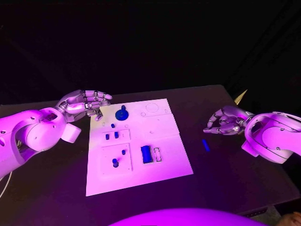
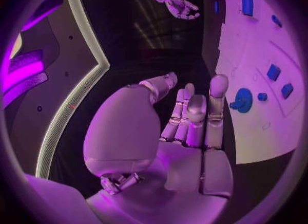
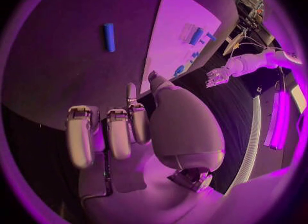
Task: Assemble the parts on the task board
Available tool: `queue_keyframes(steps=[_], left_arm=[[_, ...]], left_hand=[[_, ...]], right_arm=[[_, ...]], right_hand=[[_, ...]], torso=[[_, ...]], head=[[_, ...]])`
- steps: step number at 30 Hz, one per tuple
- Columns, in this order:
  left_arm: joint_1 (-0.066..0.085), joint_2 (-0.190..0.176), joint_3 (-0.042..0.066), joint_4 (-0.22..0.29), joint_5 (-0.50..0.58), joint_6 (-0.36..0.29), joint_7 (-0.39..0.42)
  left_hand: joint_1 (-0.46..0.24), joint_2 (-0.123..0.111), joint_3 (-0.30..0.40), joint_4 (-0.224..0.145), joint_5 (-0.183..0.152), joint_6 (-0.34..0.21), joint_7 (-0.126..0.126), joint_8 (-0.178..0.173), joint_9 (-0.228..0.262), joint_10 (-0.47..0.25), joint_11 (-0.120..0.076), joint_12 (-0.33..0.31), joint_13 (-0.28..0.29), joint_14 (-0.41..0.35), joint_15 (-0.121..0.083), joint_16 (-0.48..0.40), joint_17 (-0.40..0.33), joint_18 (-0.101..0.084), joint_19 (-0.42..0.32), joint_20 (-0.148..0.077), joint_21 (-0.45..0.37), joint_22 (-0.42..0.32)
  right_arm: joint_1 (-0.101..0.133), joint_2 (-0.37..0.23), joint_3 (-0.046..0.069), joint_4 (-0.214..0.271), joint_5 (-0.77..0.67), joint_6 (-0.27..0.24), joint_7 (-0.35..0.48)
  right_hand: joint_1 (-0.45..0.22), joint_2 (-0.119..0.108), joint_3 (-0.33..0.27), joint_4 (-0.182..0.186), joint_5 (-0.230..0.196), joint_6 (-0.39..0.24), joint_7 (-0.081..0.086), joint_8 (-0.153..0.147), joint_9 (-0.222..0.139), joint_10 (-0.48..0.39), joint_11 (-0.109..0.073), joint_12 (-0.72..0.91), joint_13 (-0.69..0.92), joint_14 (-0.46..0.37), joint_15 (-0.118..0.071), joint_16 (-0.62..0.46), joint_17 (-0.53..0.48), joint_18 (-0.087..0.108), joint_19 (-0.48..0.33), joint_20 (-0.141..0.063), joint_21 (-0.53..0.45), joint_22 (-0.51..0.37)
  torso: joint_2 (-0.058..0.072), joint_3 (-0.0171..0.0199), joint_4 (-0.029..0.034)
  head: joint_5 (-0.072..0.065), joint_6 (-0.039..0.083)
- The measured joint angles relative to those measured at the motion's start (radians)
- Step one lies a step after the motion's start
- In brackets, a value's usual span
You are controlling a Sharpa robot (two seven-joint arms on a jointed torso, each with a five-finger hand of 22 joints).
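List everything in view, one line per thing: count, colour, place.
task board: one, white, middle of the table.
round part: one, blue, far end of the board, near the left hand.
small parts: several, blue, on the board's left half.
rectangular part: one, blue, near middle of the board.
loose bar: one, blue, on the table right of the board, apart from it.
table: one, black.
left hand: silver, at the board's far left corner, holding nothing.
right hand: silver, right of the board, fingers curled, holding nothing.
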Motion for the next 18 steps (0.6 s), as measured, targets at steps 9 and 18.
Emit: queue_keyframes(steps=[9, 18], left_arm=[[0.0, 0.002, 0.0, -0.001, 0.0, 0.0, 0.002], [-0.001, 0.0, 0.0, 0.0, 0.0, 0.0, 0.004]], left_hand=[[0.0, 0.0, 0.0, 0.0, 0.0, 0.0, 0.0, 0.0, 0.0, 0.0, 0.0, 0.0, -0.001, 0.0, 0.0, 0.0, -0.001, 0.0, 0.0, 0.0, 0.0, 0.0], [0.0, 0.0, 0.0, 0.0, 0.0, 0.0, 0.0, 0.0, 0.0, 0.0, 0.0, 0.0, -0.001, 0.0, 0.0, 0.0, -0.001, 0.0, 0.0, 0.0, 0.0, -0.001]], right_arm=[[-0.037, 0.006, -0.002, -0.009, -0.048, 0.015, -0.066], [-0.079, 0.036, -0.002, -0.033, -0.072, 0.012, -0.106]], right_hand=[[-0.009, -0.009, -0.006, 0.011, 0.004, 0.007, -0.001, 0.0, -0.001, 0.0, 0.0, 0.0, 0.0, 0.0, 0.0, 0.0, 0.0, 0.0, 0.0, 0.0, 0.0, 0.001], [-0.013, -0.013, -0.011, 0.016, 0.004, 0.013, -0.001, 0.0, -0.001, 0.0, 0.0, 0.0, 0.001, 0.0, 0.0, 0.0, 0.0, 0.0, 0.0, 0.0, 0.0, 0.001]], torso=[[0.001, 0.0014, -0.0006], [0.002, 0.0021, -0.0001]], head=[[-0.056, -0.007], [-0.096, -0.013]])
